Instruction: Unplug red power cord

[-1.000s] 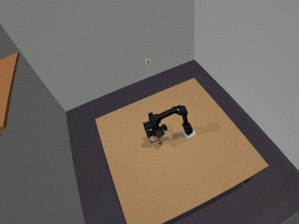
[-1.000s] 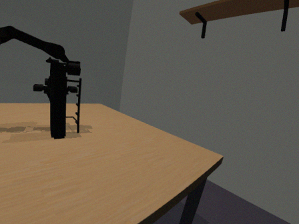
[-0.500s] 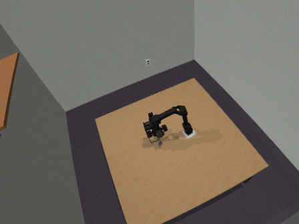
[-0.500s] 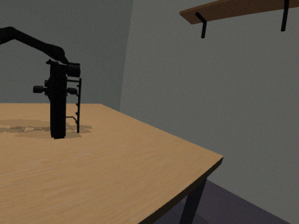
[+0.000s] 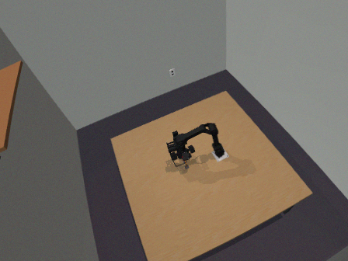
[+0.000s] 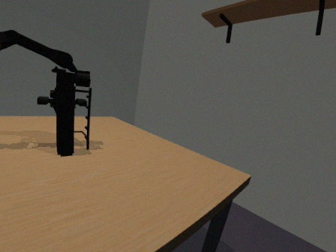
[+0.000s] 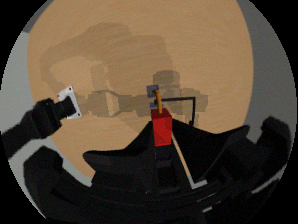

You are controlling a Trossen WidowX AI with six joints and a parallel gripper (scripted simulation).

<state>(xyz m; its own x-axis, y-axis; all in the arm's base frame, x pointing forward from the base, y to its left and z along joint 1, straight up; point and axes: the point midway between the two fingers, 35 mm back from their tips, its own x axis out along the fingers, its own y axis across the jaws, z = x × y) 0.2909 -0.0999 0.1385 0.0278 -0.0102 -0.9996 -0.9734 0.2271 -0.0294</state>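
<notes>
In the wrist view, the red plug (image 7: 161, 134) shows as a red block between the two black fingers. My gripper (image 7: 161, 122) is shut on it. An orange cord (image 7: 159, 100) runs from the plug to a small blue-grey piece (image 7: 152, 90) over the table. The power strip cannot be told apart from the dark fingers, and the plug's far end is hidden, so whether it sits in a socket does not show. In the top and exterior views, the gripper end of the arm is a dark shape that hides the plug.
A thin black frame (image 7: 194, 111) (image 6: 88, 120) stands close beside the gripper. The arm's base sits on a white plate (image 7: 75, 110) (image 5: 222, 158) on the wooden table (image 5: 202, 217) (image 6: 131, 195). A shelf (image 6: 262, 11) (image 5: 8, 105) and a wall outlet (image 5: 172, 72) are away from the arm.
</notes>
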